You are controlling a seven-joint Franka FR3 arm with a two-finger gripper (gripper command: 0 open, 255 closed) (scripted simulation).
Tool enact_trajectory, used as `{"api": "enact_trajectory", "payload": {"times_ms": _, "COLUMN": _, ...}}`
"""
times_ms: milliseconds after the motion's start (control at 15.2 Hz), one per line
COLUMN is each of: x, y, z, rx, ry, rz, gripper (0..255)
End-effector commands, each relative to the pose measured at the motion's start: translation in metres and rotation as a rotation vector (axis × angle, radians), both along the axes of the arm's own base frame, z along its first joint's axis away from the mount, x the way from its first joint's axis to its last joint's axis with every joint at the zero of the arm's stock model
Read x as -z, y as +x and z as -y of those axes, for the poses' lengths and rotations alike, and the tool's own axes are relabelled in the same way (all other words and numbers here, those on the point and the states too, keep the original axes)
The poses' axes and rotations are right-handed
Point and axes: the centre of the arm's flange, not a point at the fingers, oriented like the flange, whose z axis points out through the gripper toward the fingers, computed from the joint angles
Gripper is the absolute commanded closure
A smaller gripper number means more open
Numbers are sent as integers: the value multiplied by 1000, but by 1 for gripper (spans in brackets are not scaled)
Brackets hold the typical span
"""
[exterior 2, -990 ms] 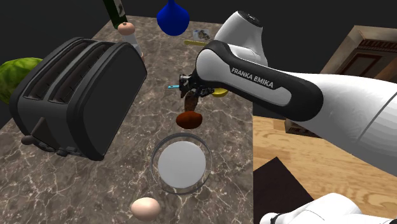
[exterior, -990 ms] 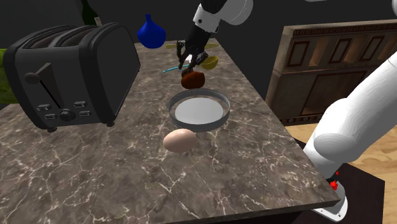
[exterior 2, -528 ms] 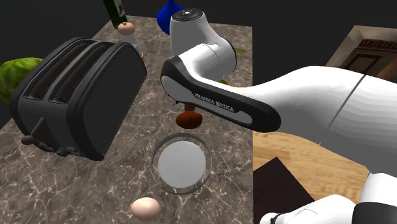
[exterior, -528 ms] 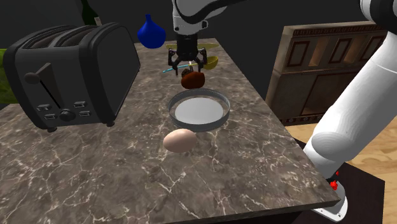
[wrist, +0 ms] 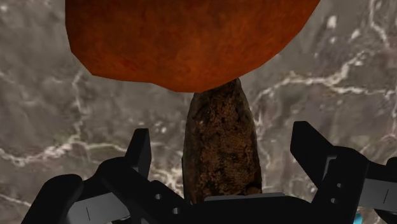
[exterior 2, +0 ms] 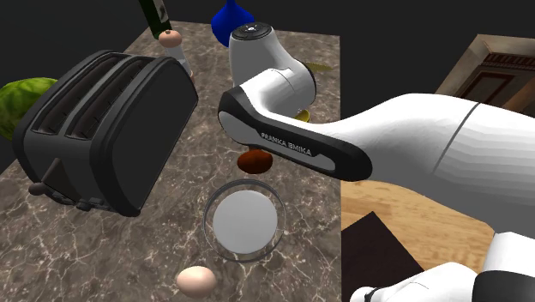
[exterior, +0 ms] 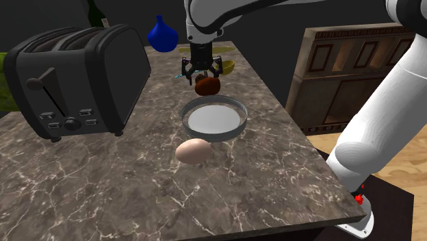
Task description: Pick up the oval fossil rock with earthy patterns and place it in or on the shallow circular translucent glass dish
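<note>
**Student:** What are the shapes and textures here?

**Instructor:** The rust-brown oval object [exterior: 207,85] is faceted and matt. In the wrist view the darker, coarse-grained brown rock lies between it and the hand. The shallow round glass dish [exterior: 241,113] has a grey translucent rim and a pale floor. A smooth tan egg [exterior: 193,150] lies just beside the dish's near rim. A glossy black two-slot toaster [exterior: 75,79] stands at the shoulder view's left, and a blue bulbous vase [exterior: 163,34] stands at the far end.

**Student:** And the setting?

**Instructor:** Everything stands on a dark marble counter with white veins [exterior: 137,192]. A carved brown wooden cabinet [exterior: 356,68] and a plank floor [exterior 2: 386,214] lie beside the counter, with a black area beyond.

**Student:** Is any writing legible?

**Instructor:** "FRANKA EMIKA" is printed on the white arm [exterior 2: 411,129].

**Student:** What about the hand and the rock?

**Instructor:** The black two-finger gripper [exterior: 201,71] hangs directly over the rock. Its fingers [wrist: 139,149] are spread to either side of the coarse rock and touch nothing. The rock sits on the counter beyond the dish, outside its rim.
</note>
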Motion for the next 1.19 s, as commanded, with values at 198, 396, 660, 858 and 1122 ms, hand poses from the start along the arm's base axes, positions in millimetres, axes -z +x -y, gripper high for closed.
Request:
{"api": "enact_trajectory", "payload": {"times_ms": 198, "x": 0, "y": 0, "z": 0, "rx": 0, "ry": 0, "rz": 0, "gripper": 255}}
{"api": "enact_trajectory", "payload": {"times_ms": 396, "x": 0, "y": 1, "z": 0, "rx": 0, "ry": 0, "rz": 0, "gripper": 255}}
{"api": "enact_trajectory", "payload": {"times_ms": 660, "x": 0, "y": 0, "z": -1, "rx": 0, "ry": 0, "rz": 0, "gripper": 255}}
{"api": "enact_trajectory", "payload": {"times_ms": 858, "x": -5, "y": 0, "z": 0, "rx": 0, "ry": 0, "rz": 0, "gripper": 255}}
{"api": "enact_trajectory", "payload": {"times_ms": 1122, "x": -26, "y": 0, "z": 0, "rx": 0, "ry": 0, "rz": 0, "gripper": 255}}
